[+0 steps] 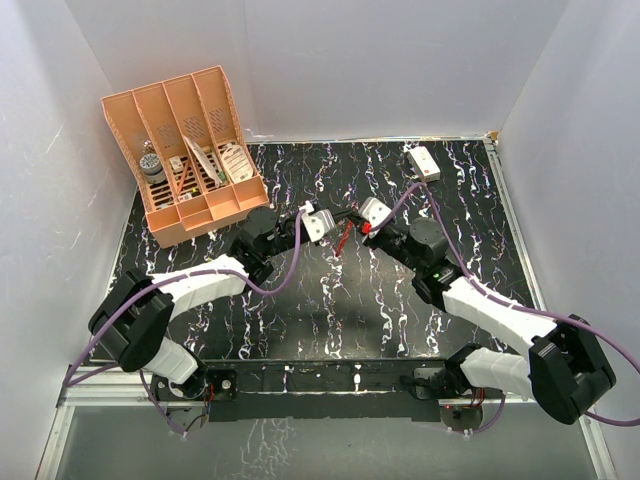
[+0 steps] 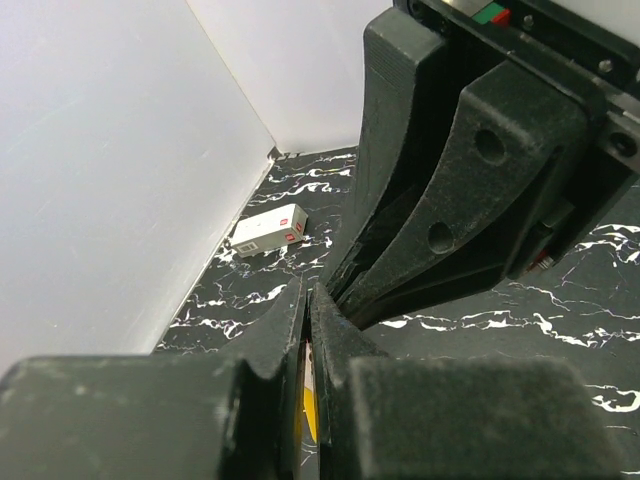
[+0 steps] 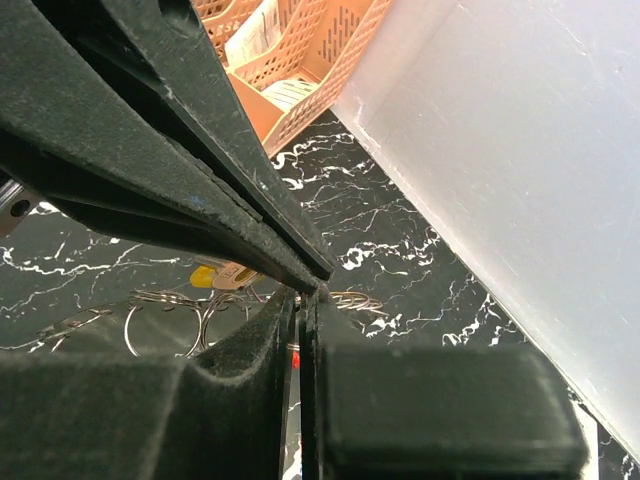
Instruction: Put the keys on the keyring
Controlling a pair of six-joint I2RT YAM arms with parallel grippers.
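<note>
Right claw (image 3: 298,305) is clenched on the keyring (image 3: 295,358), whose thin red band shows as a sliver in the slit between my fingers. From above, the red loop hangs between my two claws over the middle of the bench (image 1: 300,330). My left claw (image 2: 308,295) is pressed shut as well, its tips right against those of the right one. A streak of yellow shows in its slit, and I cannot tell whether something is gripped there or merely lies beyond. The keys (image 3: 150,320), silvery with small wire rings, one with a yellow head (image 3: 203,275), appear to hang in the air just below where the claws meet, near the red band but not visibly on it. I judge the task barely begun: the ring is in hand, yet no key looks threaded. Each key remains to be worked onto the band. A white box (image 2: 268,230) and an orange organiser (image 1: 200,212) stand well apart.
</note>
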